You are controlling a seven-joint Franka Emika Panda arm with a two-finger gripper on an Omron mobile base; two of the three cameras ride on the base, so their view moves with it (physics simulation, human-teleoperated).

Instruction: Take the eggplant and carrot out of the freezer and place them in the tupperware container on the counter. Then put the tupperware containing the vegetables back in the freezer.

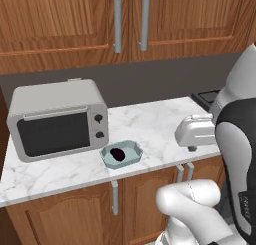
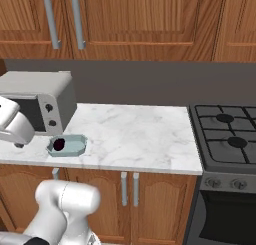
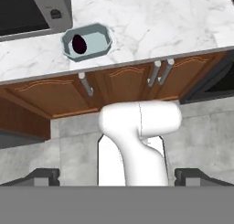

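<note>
Right base view adds a stove [image 2: 227, 139]; eggplant [image 2: 59, 144] in tupperware container [image 2: 75, 148]; tool [image 3: 117, 175] fingers apart.

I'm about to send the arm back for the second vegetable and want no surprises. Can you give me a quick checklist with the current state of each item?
1. Eggplant lies inside the tupperware container: ok.
2. Carrot in the tub too: not ok, just the eggplant is in it.
3. Container sits flat on the counter, in front of the microwave, back from the edge: ok.
4. Gripper open and holding nothing: ok.
5. Arm clear of the tub, hand pulled back above the cabinet fronts: ok.
6. Freezer door state and where the carrot is: cannot tell.
</note>
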